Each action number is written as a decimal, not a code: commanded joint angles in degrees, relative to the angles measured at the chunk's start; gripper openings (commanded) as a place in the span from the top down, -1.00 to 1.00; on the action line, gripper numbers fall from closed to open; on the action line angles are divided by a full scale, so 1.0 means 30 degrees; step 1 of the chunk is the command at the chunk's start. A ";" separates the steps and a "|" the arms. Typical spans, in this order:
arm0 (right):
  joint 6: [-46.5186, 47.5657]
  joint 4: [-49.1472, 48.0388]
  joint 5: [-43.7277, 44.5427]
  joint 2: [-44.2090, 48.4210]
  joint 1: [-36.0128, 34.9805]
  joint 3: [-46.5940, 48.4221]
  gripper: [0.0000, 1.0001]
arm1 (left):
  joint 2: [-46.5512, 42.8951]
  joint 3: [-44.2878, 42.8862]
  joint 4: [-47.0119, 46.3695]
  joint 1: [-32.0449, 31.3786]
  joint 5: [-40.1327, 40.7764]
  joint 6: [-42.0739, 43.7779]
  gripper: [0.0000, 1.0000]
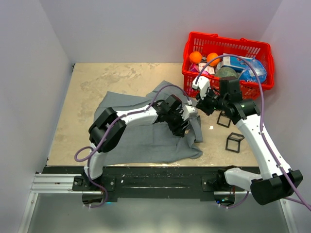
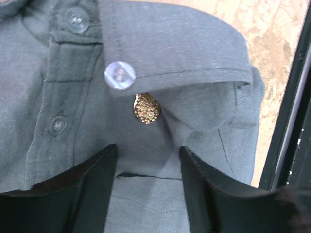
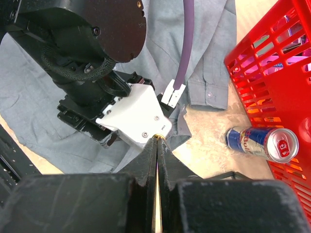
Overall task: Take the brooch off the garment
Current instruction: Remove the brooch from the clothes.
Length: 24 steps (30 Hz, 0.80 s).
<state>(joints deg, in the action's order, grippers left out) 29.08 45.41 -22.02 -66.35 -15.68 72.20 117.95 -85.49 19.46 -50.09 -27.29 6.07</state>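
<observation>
Spread jaws on the left gripper (image 2: 148, 151), hanging low over the garment (image 2: 204, 48) with nothing between them but grey cloth. Pressed-together jaws on the right gripper (image 3: 157, 141), tips well above the white housing (image 3: 136, 114) on the left wrist; no telling about anything thin pinched in that seam.

Not done yet, by the look of it. Pinned in place: the brooch (image 2: 146, 108), a small gold textured oval, on the shirt front just under the edge of the collar (image 2: 180, 53) and just below a pale button (image 2: 119, 75). Just beyond the left fingertips (image 2: 109, 155), roughly in line with the gap between them. No contact with it from either gripper.

Left to do, probably: close in on the oval, pinch it, work it free of the cloth, lift it clear. Likely need for a hold on the thin cloth meanwhile, to keep it down.

Garment itself spread across the middle of the table (image 1: 97, 82), collar end toward the right, near a red basket (image 1: 228, 42) at the far right.

As for writing: none legible on shirt or brooch. Beside the basket, a can (image 3: 262, 143) on its side, blue and silver with red lettering that reads Red Bull. Packets (image 1: 235, 62) inside the basket unreadable.
</observation>
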 commanded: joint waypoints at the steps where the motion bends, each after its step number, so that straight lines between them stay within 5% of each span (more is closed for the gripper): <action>1: -0.0377 -0.0429 -0.0306 0.0289 0.0071 0.0190 1.00 | -0.0996 -0.0506 -0.1447 0.0054 -0.1274 0.0088 -0.10; 24: -0.0436 -0.0458 -0.0335 0.0114 0.0130 0.0072 1.00 | 0.1756 -0.2733 -0.2270 -0.1264 0.0745 0.0995 0.27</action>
<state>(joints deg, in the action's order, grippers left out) 28.67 45.39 -22.02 -66.35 -15.57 71.90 122.34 -90.91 14.06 -53.17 -27.09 7.03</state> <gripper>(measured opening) 0.007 0.381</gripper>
